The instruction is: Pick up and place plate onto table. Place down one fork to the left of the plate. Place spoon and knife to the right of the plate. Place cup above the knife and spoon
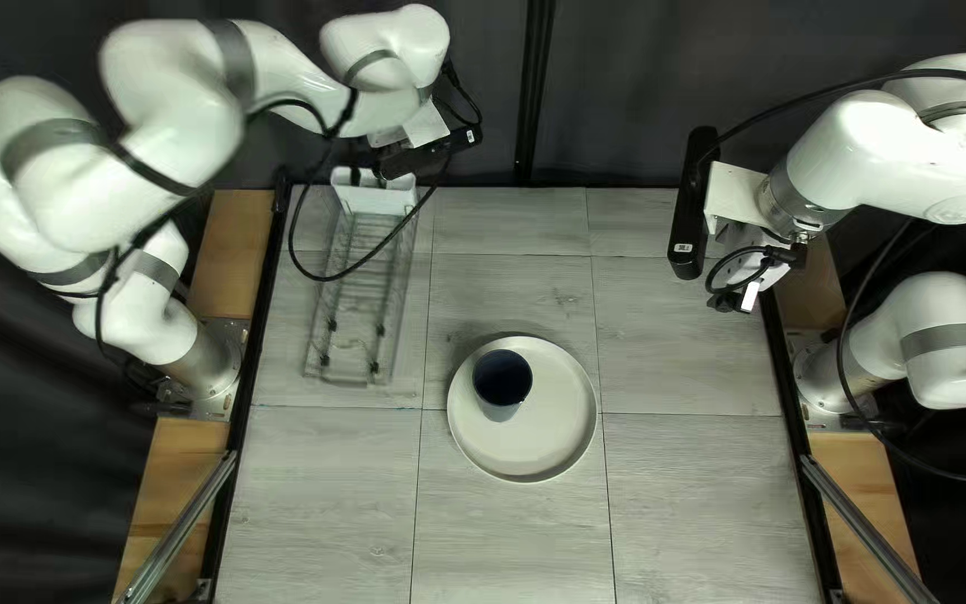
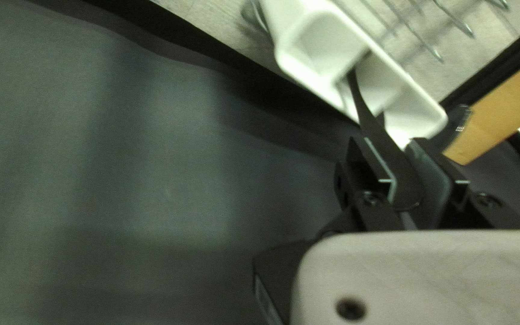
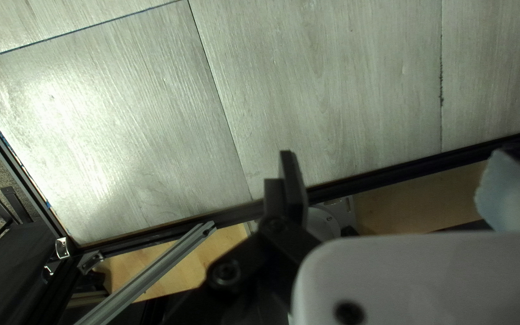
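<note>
Close to me the grey counter [image 1: 324,520] is bare. A bit further in, near the middle, sits one white plate [image 1: 546,445], so I think the plate step is done. One dark cup [image 1: 501,379] stands on the plate, and it is not in its own spot yet. No fork, spoon or knife lies on the counter.

Off to the right, the right fingers [image 3: 292,180] hang open over the counter's edge and hold nothing.

Further back on the left is one wire rack [image 1: 361,285], and at its far end one white holder [image 2: 314,45]. The left fingers [image 2: 368,180] are up there, closed on a thin black handle [image 2: 368,122] that pokes out of the holder. I cannot tell if it is the fork, the spoon or the knife, because the other end is hidden inside. I see just this one handle clearly, so I cannot count what else is in there.

So the step in hand looks like getting the first piece of cutlery. Next I think it must be pulled straight up so it does not catch on the holder's wall. If it is the fork, it goes down flat just to the left of the plate; a spoon or knife goes to the right
</note>
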